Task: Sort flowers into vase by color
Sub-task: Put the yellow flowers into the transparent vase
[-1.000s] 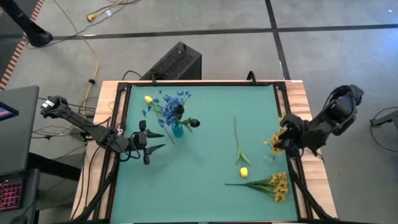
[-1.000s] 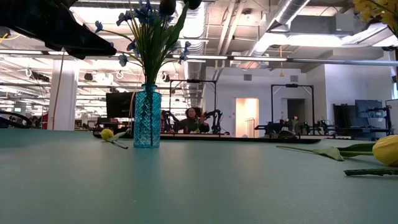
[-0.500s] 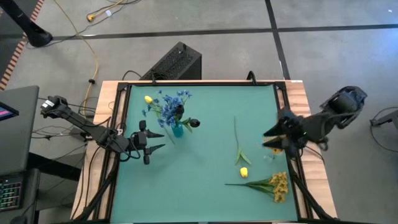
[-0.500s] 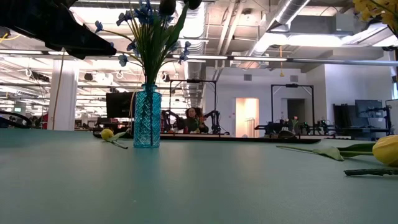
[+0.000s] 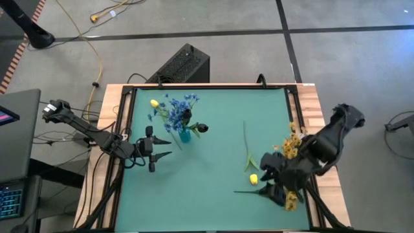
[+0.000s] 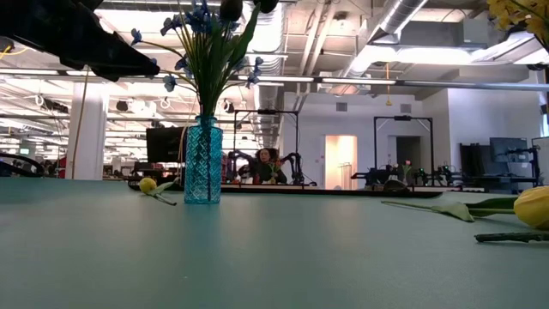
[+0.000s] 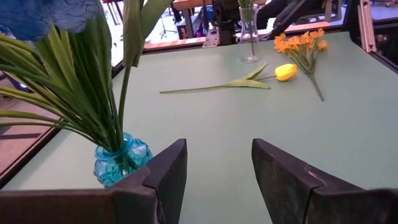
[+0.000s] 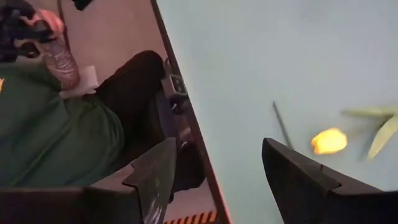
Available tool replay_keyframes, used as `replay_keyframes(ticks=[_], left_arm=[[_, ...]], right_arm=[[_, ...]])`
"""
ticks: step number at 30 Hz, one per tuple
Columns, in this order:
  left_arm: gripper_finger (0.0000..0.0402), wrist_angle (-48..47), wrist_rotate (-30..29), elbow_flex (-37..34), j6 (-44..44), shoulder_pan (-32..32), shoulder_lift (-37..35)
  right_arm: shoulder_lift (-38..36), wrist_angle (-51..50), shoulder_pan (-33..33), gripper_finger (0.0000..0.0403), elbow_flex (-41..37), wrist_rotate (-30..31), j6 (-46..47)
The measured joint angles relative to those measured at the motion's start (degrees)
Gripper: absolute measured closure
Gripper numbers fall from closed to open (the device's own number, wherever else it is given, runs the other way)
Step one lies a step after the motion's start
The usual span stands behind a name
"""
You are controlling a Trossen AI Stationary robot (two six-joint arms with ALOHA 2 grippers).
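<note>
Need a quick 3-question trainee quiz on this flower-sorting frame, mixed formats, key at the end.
1. True or false: the blue patterned glass vase holds blue-blossom sprigs.
2. Multiple choice: the single yellow bud on a green stem is A) in the vase, B) lying on the green table mat, C) clamped in the left gripper.
3. Fill in: the right gripper, fingers apart, hangs over the mat by the yellow-orange flower cluster, while the left gripper waits beside the ____.

Key: 1 true; 2 B; 3 vase.
</note>
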Motion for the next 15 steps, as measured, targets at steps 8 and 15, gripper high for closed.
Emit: replay_keyframes(ticks=[8, 15], left_arm=[[0.0231, 0.81, 0.02, 0.0, -0.03, 0.0, 0.0], [0.0231, 2.6, 0.48, 0.02, -0.01, 0.01, 0.0]], right_arm=[[6.11, -6.14, 5.84, 0.0138, 0.04, -1.3, 8.29], [14.08, -14.2, 8.6, 0.0138, 0.0, -2.03, 8.87]])
